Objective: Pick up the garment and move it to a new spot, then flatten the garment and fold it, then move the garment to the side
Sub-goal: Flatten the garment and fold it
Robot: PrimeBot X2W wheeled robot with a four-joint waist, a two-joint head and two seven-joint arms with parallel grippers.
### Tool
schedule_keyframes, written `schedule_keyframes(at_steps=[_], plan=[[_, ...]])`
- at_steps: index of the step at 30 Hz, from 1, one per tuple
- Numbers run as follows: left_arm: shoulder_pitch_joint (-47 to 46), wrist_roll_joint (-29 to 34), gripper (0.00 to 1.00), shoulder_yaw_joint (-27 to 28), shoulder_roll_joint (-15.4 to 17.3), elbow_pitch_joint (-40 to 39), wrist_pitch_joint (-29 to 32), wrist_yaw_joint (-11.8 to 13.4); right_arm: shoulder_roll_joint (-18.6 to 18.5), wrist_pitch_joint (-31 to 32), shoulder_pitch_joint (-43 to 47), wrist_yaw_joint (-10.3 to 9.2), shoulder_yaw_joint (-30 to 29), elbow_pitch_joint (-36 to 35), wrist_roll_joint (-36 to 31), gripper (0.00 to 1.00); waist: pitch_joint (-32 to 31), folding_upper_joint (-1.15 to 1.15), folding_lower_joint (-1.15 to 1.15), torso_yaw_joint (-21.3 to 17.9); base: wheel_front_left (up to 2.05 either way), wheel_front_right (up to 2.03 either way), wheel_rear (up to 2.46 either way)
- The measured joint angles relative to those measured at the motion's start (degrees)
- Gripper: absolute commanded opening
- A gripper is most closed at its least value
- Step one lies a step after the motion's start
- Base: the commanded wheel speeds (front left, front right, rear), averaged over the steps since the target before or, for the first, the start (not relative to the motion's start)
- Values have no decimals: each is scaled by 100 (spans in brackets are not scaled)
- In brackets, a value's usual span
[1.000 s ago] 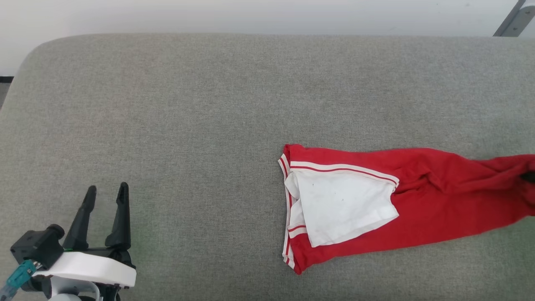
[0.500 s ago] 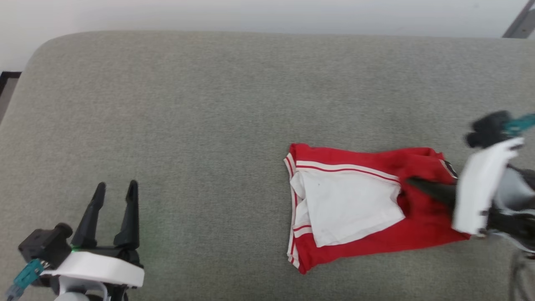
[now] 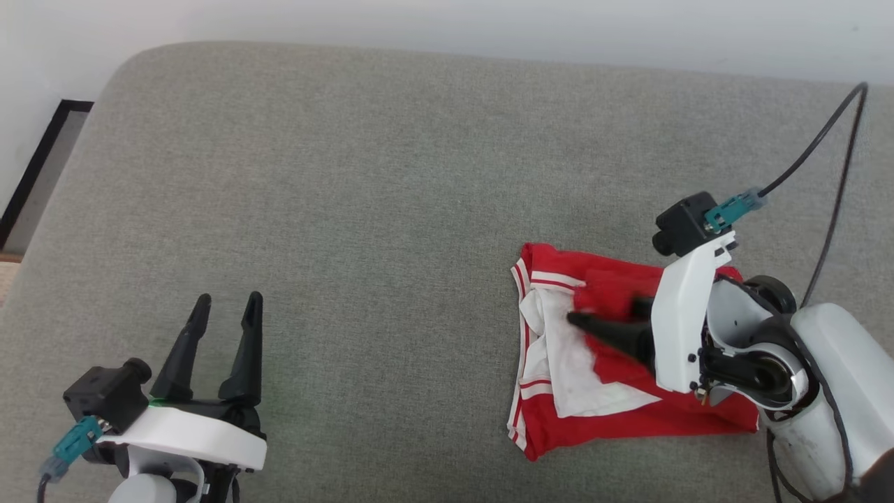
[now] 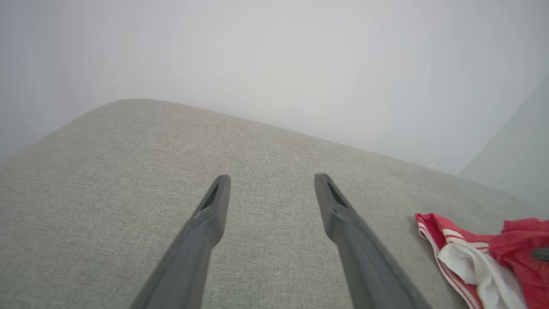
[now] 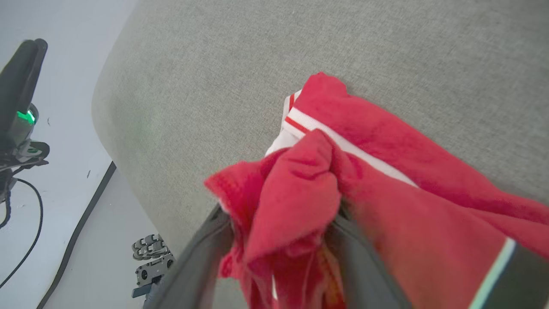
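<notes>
The garment point(image 3: 614, 421), red with a white sleeve and striped trim, lies doubled over on the grey cushion point(image 3: 349, 175) at the right. My right gripper point(image 3: 602, 311) reaches in from the right, low over the garment, pointing left. In the right wrist view its fingers point(image 5: 195, 262) stand apart with a loose bunch of the garment's red fabric point(image 5: 296, 193) between them, covering the tips. At the lower left, my left gripper point(image 3: 229, 300) rests open and empty above bare cushion. The left wrist view has the left gripper point(image 4: 272, 178) wide open and the garment point(image 4: 465, 259) far to the right.
The cushion's rounded left corner point(image 3: 119, 70) drops to a pale floor with a dark strip point(image 3: 42, 161). A black cable point(image 3: 838, 154) loops from my right wrist. Bare cushion stretches between the grippers.
My right gripper came in from the right, dragging the garment's far end leftward over the rest, so the garment is now shorter and doubled. Its jaws have spread apart. The head camera has shifted.
</notes>
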Motion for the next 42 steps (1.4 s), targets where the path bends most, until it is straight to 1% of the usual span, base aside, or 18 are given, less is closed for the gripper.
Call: schedule_keyframes(at_steps=[5,8,10,12,15,19,23,26,31,34,38,42], plan=[[143,-266,100,170,-19,158,1,0,-253,-86,-18,0,-103,-172,155,100,-121,0,0,-63,0,0,0],[157,-282,100,246,46,182,0,0,-347,-266,2,0,-314,-416,266,100,-180,0,0,-164,0,0,0],[163,-286,100,286,88,172,0,0,-479,-448,54,0,-403,-606,252,100,-216,0,0,-238,0,0,0],[175,-286,100,316,94,162,0,0,-536,-566,79,0,-479,-670,224,100,-231,0,0,-277,0,0,0],[218,-257,100,393,116,80,0,0,-705,-1038,203,0,-706,-838,83,100,-270,0,0,-397,0,0,0],[253,-193,100,479,136,4,0,0,-949,-1777,499,0,-855,-951,-245,100,-312,0,0,-553,0,0,0],[373,-49,100,610,126,-82,0,0,-1111,-2754,778,0,-876,-996,-583,100,-366,0,0,-712,0,0,0],[442,59,100,728,119,-168,0,0,-1203,-3537,1016,0,-886,-862,-888,100,-421,0,0,-834,0,0,0],[564,233,100,867,86,-255,0,0,-1199,-4829,1341,1,-962,-434,-1421,100,-521,0,0,-1014,0,0,0],[643,339,100,889,90,-287,0,0,-1094,-5353,1538,0,-1062,-41,-1640,100,-584,0,0,-1101,0,0,0],[761,387,100,903,110,-297,0,0,-936,-5855,1726,1,-1113,337,-1782,100,-686,0,0,-1177,0,0,0],[870,453,100,912,133,-243,0,0,-798,-6107,1891,0,-1255,558,-1874,100,-796,0,0,-1210,0,0,0]])
